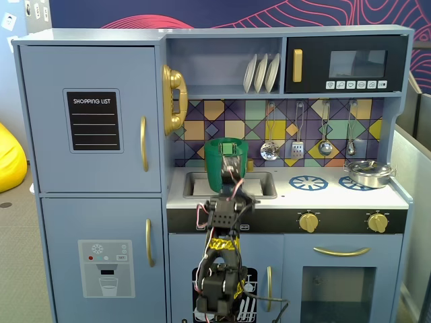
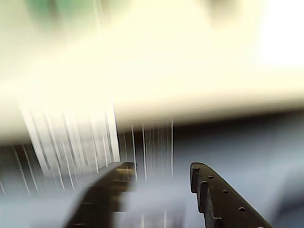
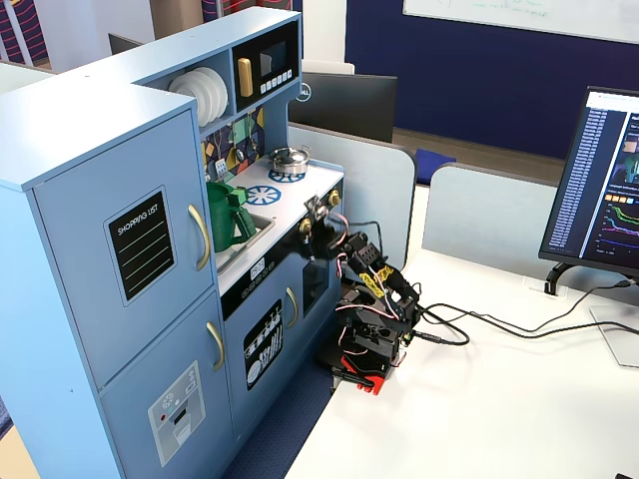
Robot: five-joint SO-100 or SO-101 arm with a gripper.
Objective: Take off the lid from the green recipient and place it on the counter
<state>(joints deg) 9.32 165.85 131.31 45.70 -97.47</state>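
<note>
The green recipient (image 1: 217,168) stands at the sink end of the white counter (image 1: 337,193) and also shows in the other fixed view (image 3: 224,218). The lid (image 1: 225,140) lies on top of it, seen edge-on. My gripper (image 1: 231,169) is raised in front of the recipient, at the counter's front edge (image 3: 318,213). In the blurred wrist view the gripper (image 2: 159,168) has its two dark fingers (image 2: 216,197) apart with nothing between them. The recipient is only a green smear at the top left of that view.
A small silver pot (image 1: 369,173) sits on the right burner. The grey sink (image 1: 264,185) lies under the recipient. Utensils hang on the tiled backsplash (image 1: 296,128). The arm's base (image 3: 364,349) stands on a white desk with cables and a monitor (image 3: 604,180).
</note>
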